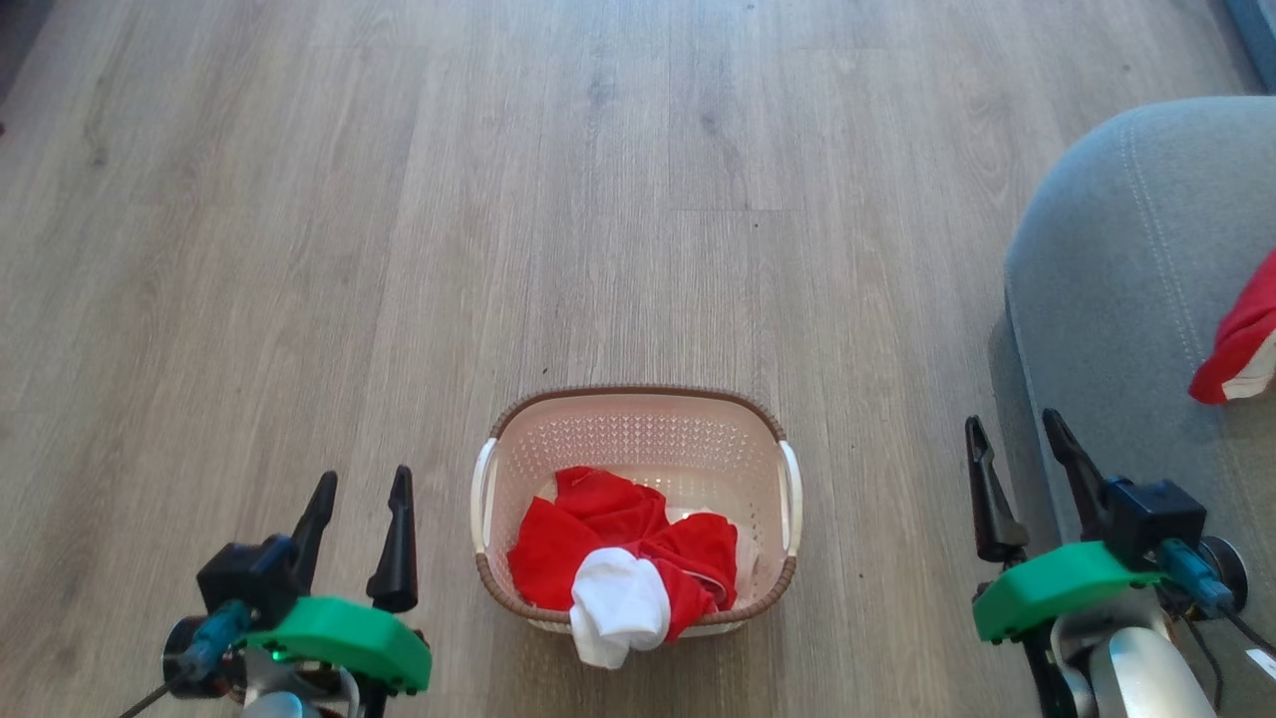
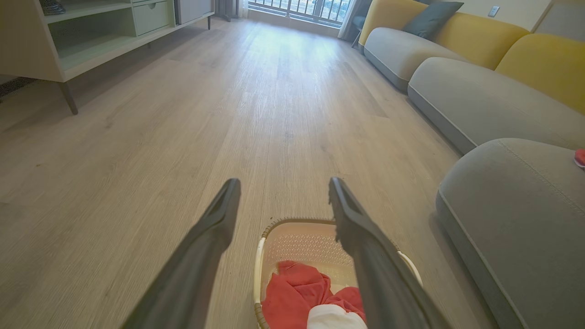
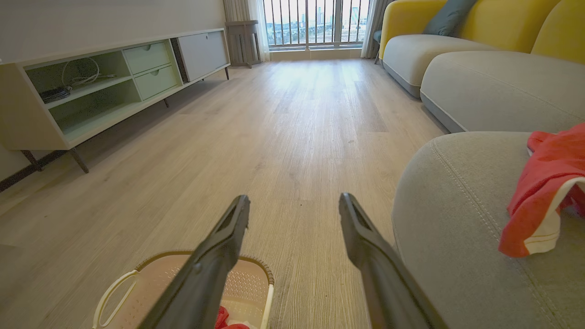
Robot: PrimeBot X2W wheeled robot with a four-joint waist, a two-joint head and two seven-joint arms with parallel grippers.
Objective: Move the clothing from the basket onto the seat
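Tools: the left tool (image 1: 364,474) and the right tool (image 1: 1011,419) both stand with fingers spread wide and nothing between them, hanging above the floor (image 1: 399,249).
Clothing (image 1: 618,548): a red and white heap to the right of the left tool and to the left of the right tool, lower than both; a white fold droops over the near rim.
Basket (image 1: 638,392): holds the heap and sits on the floor between the two tools, apart from each.
Seat (image 1: 1116,279): just beside the right tool, on its right; one red garment (image 1: 1241,344) with white trim lies on it, farther right.
Step in hand: most likely the reach down for the heap left in the basket.
Doing it well: come in from above, straddle the thick red bunch in the middle, and close on a deep fold rather than the loose white flap.
Risk: fabric may catch the rim and drag the light basket, so lift straight up before swinging to the seat.
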